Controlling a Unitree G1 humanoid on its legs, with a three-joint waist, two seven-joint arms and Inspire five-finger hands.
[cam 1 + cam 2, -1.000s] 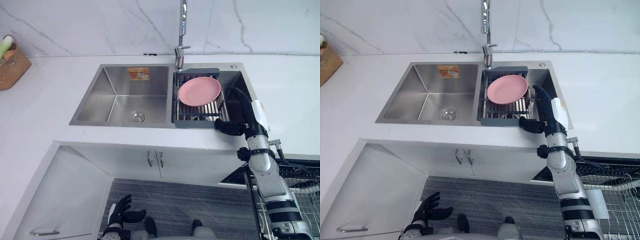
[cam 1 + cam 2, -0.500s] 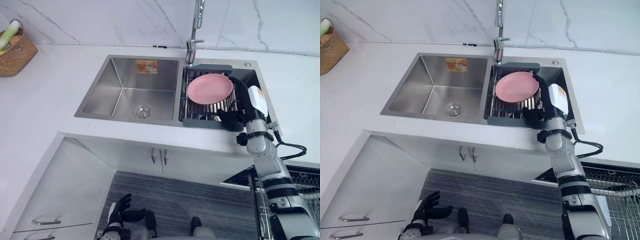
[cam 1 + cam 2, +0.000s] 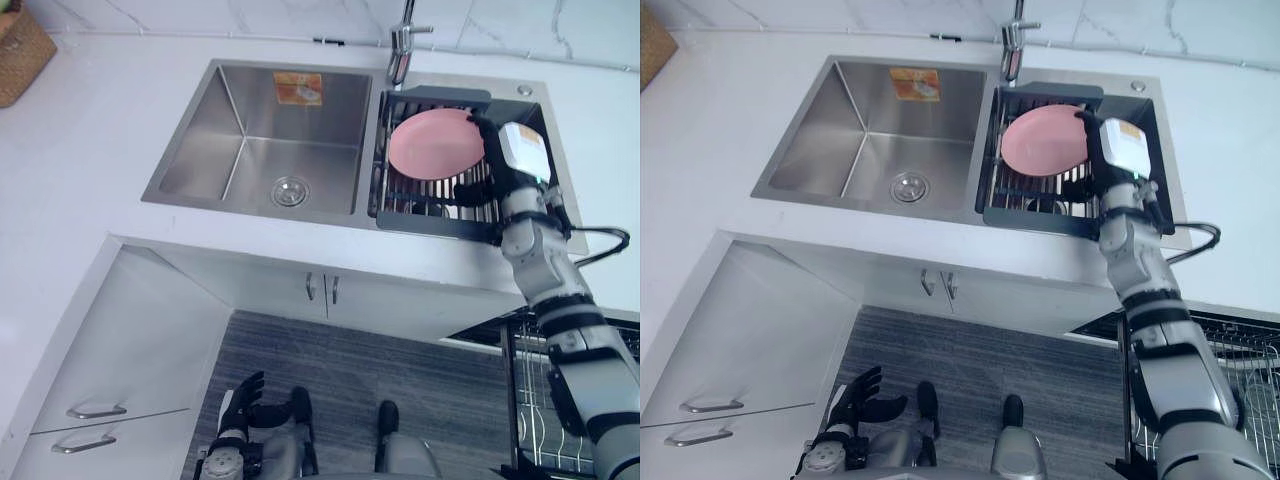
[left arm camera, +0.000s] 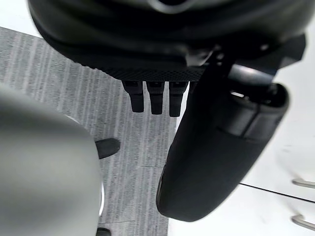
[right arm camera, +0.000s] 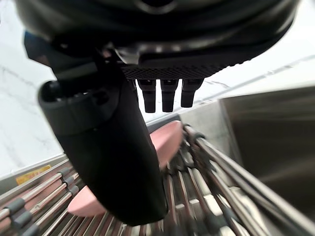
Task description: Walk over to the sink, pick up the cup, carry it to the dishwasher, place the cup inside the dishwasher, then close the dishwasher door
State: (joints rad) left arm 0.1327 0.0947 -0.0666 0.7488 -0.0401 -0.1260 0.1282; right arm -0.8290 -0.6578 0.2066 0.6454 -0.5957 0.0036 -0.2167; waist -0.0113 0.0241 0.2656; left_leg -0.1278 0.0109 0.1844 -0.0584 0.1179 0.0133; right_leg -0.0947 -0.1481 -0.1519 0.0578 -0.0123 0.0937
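A pink plate (image 3: 435,143) lies on a dark dish rack (image 3: 430,215) set in the right basin of the steel sink (image 3: 260,130). My right hand (image 3: 478,185) is stretched out low over that rack, at the plate's right edge, with straight fingers and nothing in them; in the right wrist view its thumb (image 5: 108,147) stands over the rack bars, with the plate (image 5: 170,137) just past it. The rack under the hand is hidden. My left hand (image 3: 238,400) hangs open down by the floor.
The faucet (image 3: 403,40) rises behind the sink, between the basins. A wicker basket (image 3: 20,45) sits on the counter at far left. A wire dishwasher rack (image 3: 530,370) juts out at lower right. Cabinet drawers (image 3: 90,420) flank the floor at lower left.
The camera has moved in and tilted down. My right hand has reached farther over the rack, from its front edge up to the plate's right side. The left hand stays low.
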